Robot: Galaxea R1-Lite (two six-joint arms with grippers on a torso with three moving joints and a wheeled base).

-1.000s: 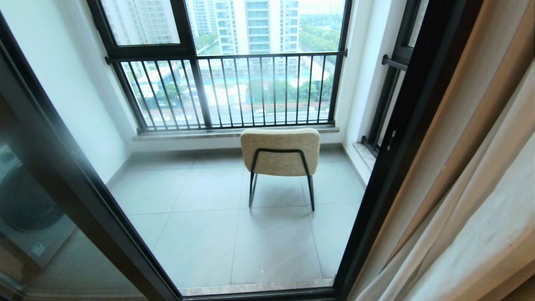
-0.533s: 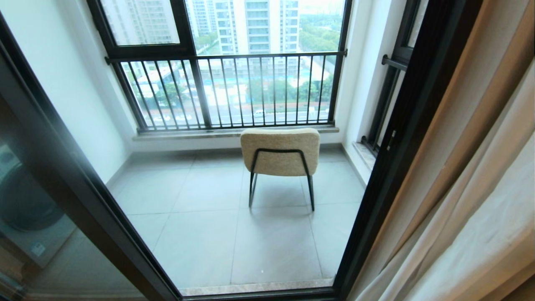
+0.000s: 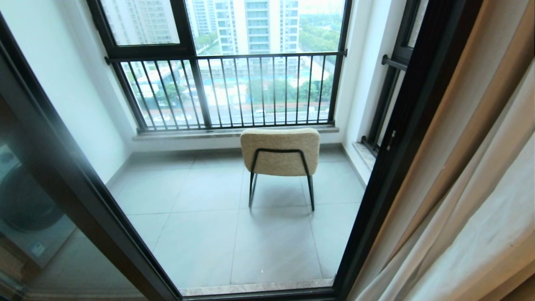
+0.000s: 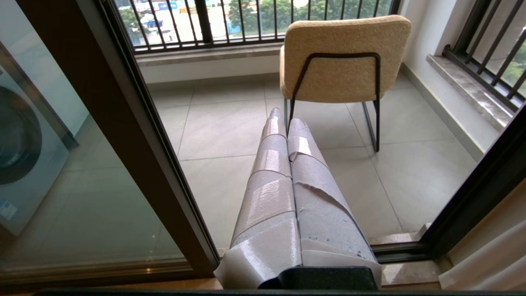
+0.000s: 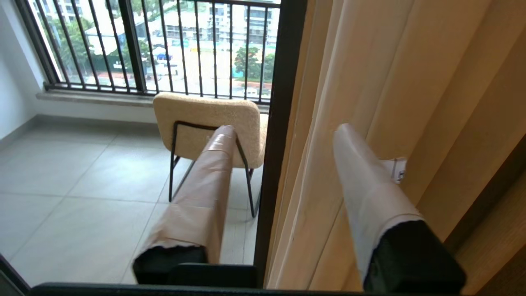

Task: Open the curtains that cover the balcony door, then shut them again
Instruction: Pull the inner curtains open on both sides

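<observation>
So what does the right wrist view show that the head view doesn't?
Only the right wrist view shows the right gripper, fingers apart, pointing at the gathered curtains. Only the head view shows a washing machine behind the balcony door's glass. Both show the chair, the railing window and the curtains bunched at the right.

Grey tiled balcony floor, large square tiles, thin grout lines. Beige chair on black metal legs stands on it toward 12 o'clock, near barred window, backrest facing room.
</observation>
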